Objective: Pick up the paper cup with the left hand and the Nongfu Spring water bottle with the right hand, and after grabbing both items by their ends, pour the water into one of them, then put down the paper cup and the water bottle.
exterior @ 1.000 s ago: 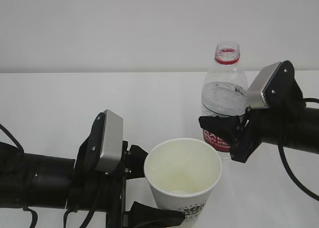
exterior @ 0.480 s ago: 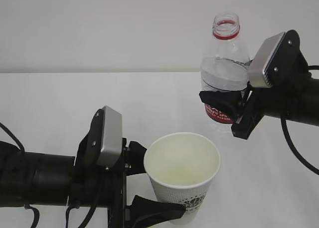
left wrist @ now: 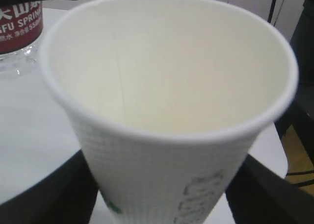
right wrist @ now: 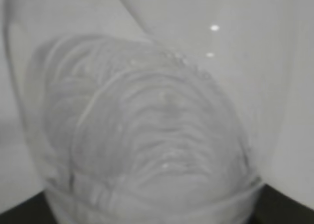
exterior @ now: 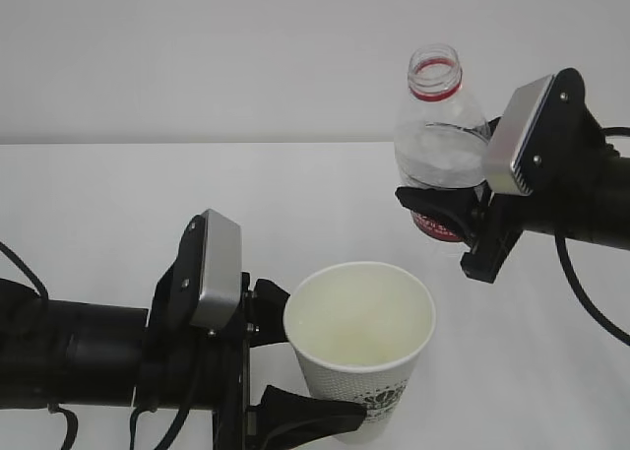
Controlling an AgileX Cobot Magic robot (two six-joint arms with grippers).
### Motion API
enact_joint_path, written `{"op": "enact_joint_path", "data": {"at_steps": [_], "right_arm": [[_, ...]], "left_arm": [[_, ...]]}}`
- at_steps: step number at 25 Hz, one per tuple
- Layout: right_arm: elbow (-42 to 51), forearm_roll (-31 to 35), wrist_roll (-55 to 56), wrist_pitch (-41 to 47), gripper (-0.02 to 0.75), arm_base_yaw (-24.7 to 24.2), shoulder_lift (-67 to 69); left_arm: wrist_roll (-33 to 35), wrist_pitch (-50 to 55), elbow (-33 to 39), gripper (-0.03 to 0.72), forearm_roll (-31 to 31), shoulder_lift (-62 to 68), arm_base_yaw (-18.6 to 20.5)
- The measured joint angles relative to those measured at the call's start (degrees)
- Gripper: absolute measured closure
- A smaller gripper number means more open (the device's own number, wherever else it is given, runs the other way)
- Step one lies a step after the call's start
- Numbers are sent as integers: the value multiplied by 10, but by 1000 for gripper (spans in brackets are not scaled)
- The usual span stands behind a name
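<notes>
The white paper cup (exterior: pixel 360 344) stands upright in the air at front centre, and my left gripper (exterior: pixel 317 366) is shut on its lower half. In the left wrist view the paper cup (left wrist: pixel 167 136) fills the frame, with black fingers (left wrist: pixel 44 194) pressed on both of its sides. The uncapped Nongfu Spring water bottle (exterior: pixel 440 140) hangs above the table to the cup's right, its neck leaning slightly left. My right gripper (exterior: pixel 438 209) is shut on its red label. Clear water (exterior: pixel 440 160) shows inside the bottle. The right wrist view is filled by the blurred ribbed bottle (right wrist: pixel 142 136).
A white table (exterior: pixel 118 204) runs back to a plain white wall. The bottle's label (left wrist: pixel 19 23) shows at the top left of the left wrist view. In that view the table's edge (left wrist: pixel 282 153) lies at the right, with wooden floor beyond it.
The right gripper has lifted the bottle off the table and tipped its neck slightly left, toward the cup. The cup rose a little, then held still.
</notes>
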Motion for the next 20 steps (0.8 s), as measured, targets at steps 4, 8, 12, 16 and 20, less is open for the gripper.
{"op": "enact_joint_path", "data": {"at_steps": [4, 8, 12, 16, 20], "right_arm": [[0, -1, -20, 1, 322, 0, 0], [0, -1, -49, 1, 322, 0, 0], [0, -1, -78, 1, 322, 0, 0], [0, -1, -107, 1, 322, 0, 0], [0, -1, -132, -5, 322, 0, 0]], "left_arm": [[0, 0, 0, 130, 0, 0, 0], [0, 0, 0, 135, 0, 0, 0], [0, 0, 0, 136, 0, 0, 0], [0, 0, 0, 138, 0, 0, 0], [0, 0, 0, 139, 0, 0, 0]]}}
